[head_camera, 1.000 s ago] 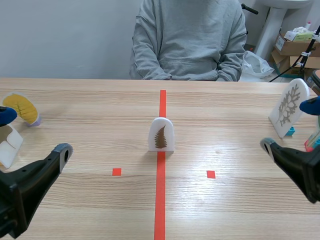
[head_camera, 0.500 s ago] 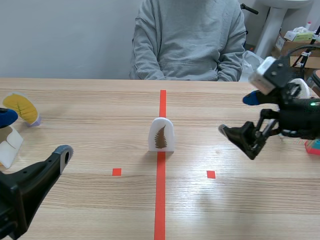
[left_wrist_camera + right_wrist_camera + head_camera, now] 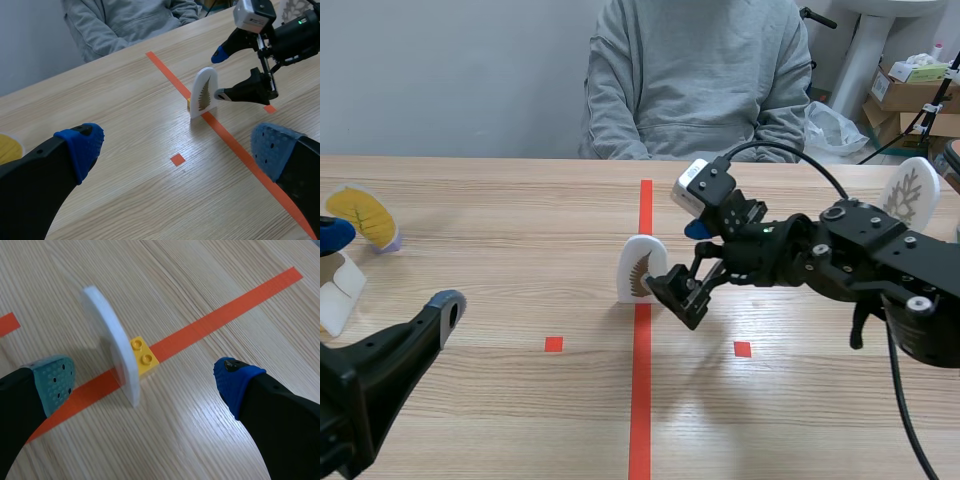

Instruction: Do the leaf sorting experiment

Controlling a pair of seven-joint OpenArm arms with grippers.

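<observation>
1. At mid-table, on the red tape line, the fern card (image 3: 642, 268) stands upright against a yellow brick (image 3: 142, 357).
2. The right gripper (image 3: 677, 257) is spread wide about the card. In its wrist view the card stands edge-on between the fingers. It is nearer the grey-green pad (image 3: 50, 380) than the blue pad (image 3: 235, 382), and there is a gap on both sides, so nothing is gripped.
3. A second ago this arm was held high at the table's right edge. Half a second ago it was coming down and partway in. Now it has reached across to the centre line.
4. The left gripper (image 3: 388, 270) is held high at the near left, where it was before. Its fingers are wide apart and hold nothing. Its wrist view shows the card and the right gripper well ahead.
5. The fern card has not shifted. The yellow leaf card (image 3: 362, 215) at the far left, the pale leaf card (image 3: 908, 195) at the far right and the person (image 3: 695, 80) across the table are as before.
</observation>
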